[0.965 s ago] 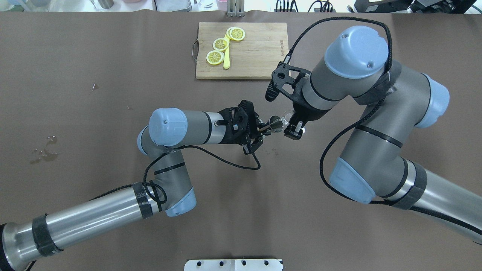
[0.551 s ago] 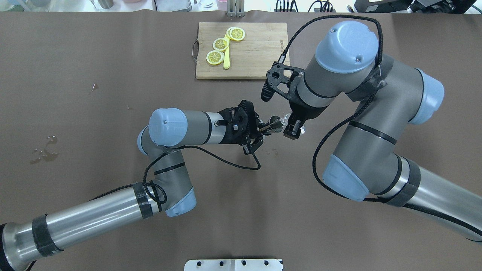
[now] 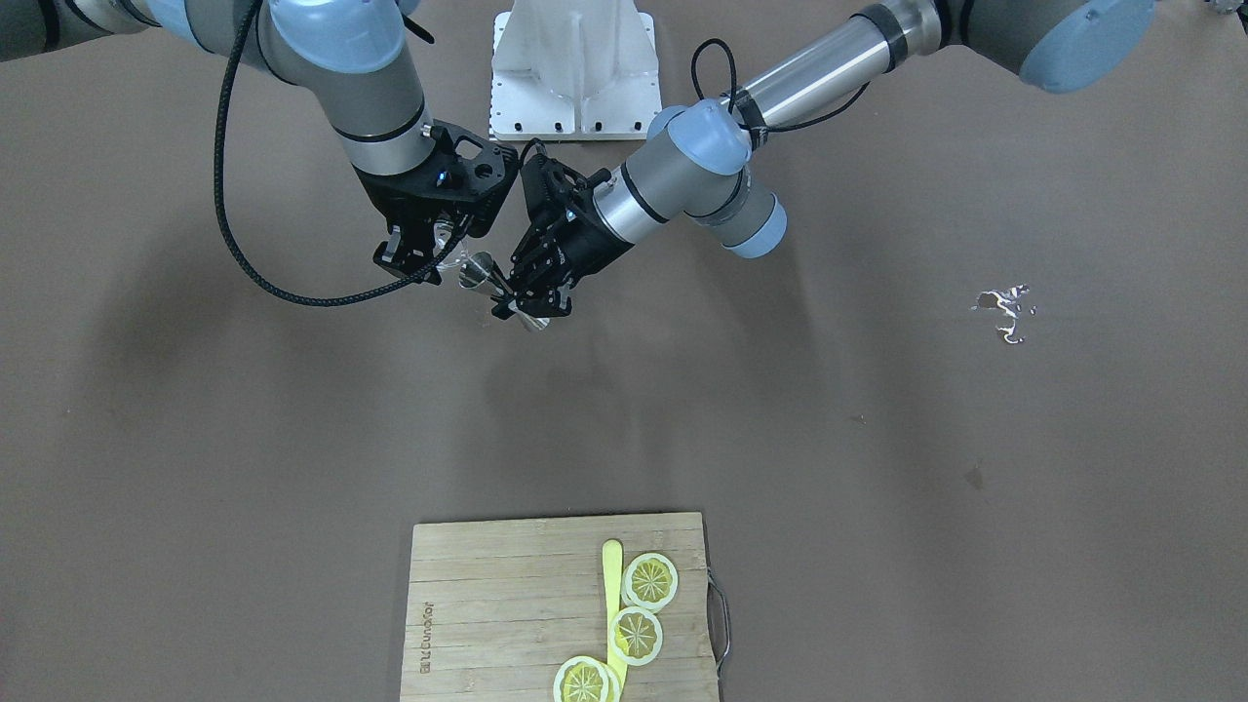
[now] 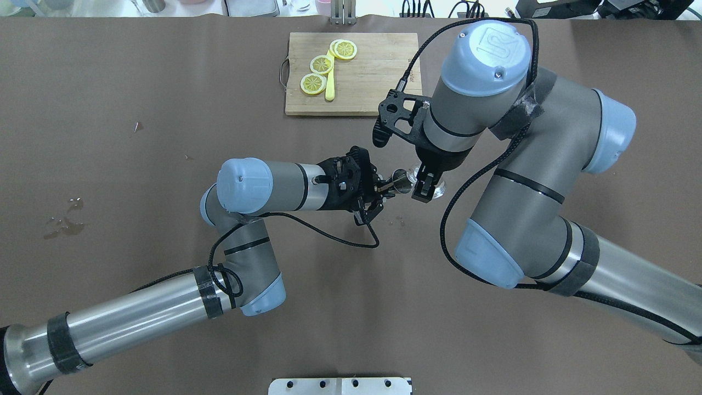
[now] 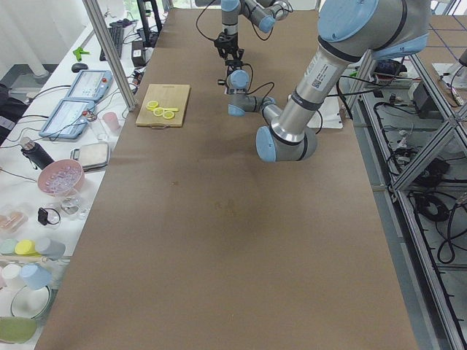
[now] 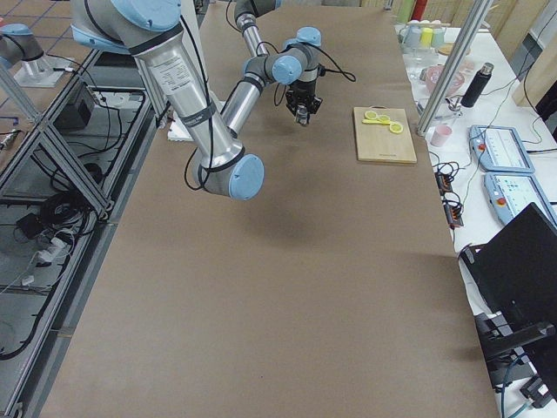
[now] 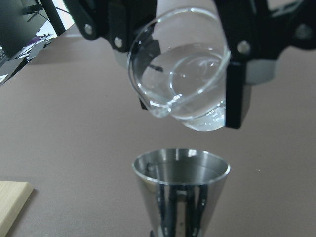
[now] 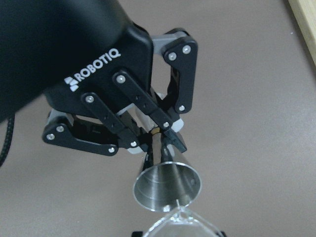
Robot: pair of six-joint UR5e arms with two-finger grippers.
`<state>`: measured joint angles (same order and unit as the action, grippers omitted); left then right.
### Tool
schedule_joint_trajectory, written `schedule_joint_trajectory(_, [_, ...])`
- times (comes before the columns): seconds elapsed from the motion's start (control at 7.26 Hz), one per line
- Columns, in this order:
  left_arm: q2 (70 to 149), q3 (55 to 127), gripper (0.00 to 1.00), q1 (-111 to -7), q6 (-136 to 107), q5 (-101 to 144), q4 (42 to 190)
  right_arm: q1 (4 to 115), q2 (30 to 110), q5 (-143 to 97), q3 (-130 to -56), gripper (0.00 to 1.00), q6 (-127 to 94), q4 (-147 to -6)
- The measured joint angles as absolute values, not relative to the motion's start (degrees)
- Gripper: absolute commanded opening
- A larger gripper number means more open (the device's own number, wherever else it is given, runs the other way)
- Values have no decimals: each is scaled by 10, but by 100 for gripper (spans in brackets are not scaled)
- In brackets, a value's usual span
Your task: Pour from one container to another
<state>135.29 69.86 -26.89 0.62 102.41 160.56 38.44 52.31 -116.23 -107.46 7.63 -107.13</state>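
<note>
On the robot's side of the wooden cutting board (image 4: 354, 74), the left gripper (image 8: 155, 136) pinches a polished conical steel jigger (image 7: 180, 182). The right gripper (image 4: 424, 187) clamps a smooth clear glass (image 7: 177, 81), tilted just above the jigger's rim and seemingly holding liquid.

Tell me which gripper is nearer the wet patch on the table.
Left. The left gripper, holding the metal jigger, is mid-table, on the side of the wet patch; the right gripper, tipping the glass over it, sits just beyond, farther away.

Bright, even light; soft shadows
</note>
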Motion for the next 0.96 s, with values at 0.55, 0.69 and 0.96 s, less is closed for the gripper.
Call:
schedule_joint_trajectory(0.55, [1353, 698, 0, -269, 6, 1024, 1608, 382, 500, -1162, -1059, 0, 95, -1120])
schedule_joint_trajectory(0.69, [1353, 698, 0, -269, 5, 1024, 1609, 381, 494, -1162, -1057, 0, 100, -1128])
schedule_joint_trajectory(0.96, [1353, 698, 0, -269, 1, 1025, 1612, 380, 484, -1162, -1046, 0, 108, -1138])
